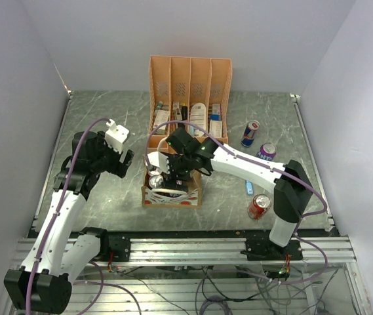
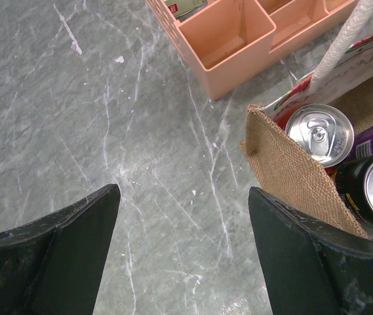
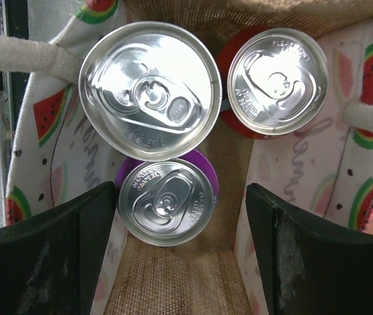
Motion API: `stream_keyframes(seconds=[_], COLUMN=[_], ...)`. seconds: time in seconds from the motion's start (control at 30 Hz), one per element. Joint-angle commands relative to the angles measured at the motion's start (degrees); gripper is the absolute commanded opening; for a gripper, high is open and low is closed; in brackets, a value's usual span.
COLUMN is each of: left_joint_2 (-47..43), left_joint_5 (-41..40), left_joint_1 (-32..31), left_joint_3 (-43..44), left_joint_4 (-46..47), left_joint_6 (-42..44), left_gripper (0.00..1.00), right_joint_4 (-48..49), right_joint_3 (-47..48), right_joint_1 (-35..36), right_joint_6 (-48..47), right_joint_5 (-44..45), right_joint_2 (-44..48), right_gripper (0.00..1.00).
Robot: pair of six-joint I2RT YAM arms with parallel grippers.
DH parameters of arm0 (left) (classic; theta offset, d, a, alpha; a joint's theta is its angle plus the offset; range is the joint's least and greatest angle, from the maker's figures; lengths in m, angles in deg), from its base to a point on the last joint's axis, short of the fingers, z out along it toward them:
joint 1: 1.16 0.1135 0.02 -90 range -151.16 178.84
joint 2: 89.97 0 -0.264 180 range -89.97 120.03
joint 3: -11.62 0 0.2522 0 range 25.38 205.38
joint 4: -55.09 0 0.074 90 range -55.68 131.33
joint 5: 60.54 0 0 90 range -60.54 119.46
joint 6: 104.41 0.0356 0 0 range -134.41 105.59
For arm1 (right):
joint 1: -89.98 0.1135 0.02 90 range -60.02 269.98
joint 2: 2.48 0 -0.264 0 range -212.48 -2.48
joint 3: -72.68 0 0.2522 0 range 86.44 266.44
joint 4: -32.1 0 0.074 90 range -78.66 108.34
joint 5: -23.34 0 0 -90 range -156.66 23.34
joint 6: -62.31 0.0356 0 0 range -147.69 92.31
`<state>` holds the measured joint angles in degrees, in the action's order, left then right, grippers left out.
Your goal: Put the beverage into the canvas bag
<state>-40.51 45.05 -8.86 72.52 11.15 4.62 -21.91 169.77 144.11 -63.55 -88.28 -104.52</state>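
Note:
The canvas bag (image 1: 173, 198) stands on the table in front of the arms, tan burlap with watermelon print (image 3: 343, 170). Three beverage cans stand inside it: a tall silver-topped one (image 3: 150, 88), a red one (image 3: 278, 82) and a purple one (image 3: 166, 200). My right gripper (image 3: 181, 189) hangs over the bag's mouth, open. The purple can sits between its jaws, close to the left finger, with a clear gap to the right finger. My left gripper (image 2: 183, 216) is open over bare table just left of the bag (image 2: 284, 164), holding nothing.
A peach file organiser (image 1: 189, 98) with several items stands right behind the bag. On the table to the right stand a blue can (image 1: 250, 133), a purple can (image 1: 266, 152) and a red can (image 1: 259, 206). A small blue object (image 1: 249, 188) lies among them.

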Motion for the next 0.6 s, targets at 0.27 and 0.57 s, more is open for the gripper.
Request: stream_keyframes(seconds=[0.27,0.57], left_joint_2=[-0.1,-0.7], left_joint_5=[0.1,0.1], left_joint_1=[0.5,0.6], left_joint_3=[0.6,1.1], left_joint_4=[2.0,1.7], left_joint_6=[0.4,-0.1], left_gripper=[0.9,0.9], right_joint_4=[-0.5,0.4], right_joint_3=[4.5,5.6], right_joint_1=[0.5,0.1], right_joint_6=[0.4,1.4], right_joint_5=[1.2,4.3], right_joint_2=[5.3,11.8], right_gripper=[0.77,0.76])
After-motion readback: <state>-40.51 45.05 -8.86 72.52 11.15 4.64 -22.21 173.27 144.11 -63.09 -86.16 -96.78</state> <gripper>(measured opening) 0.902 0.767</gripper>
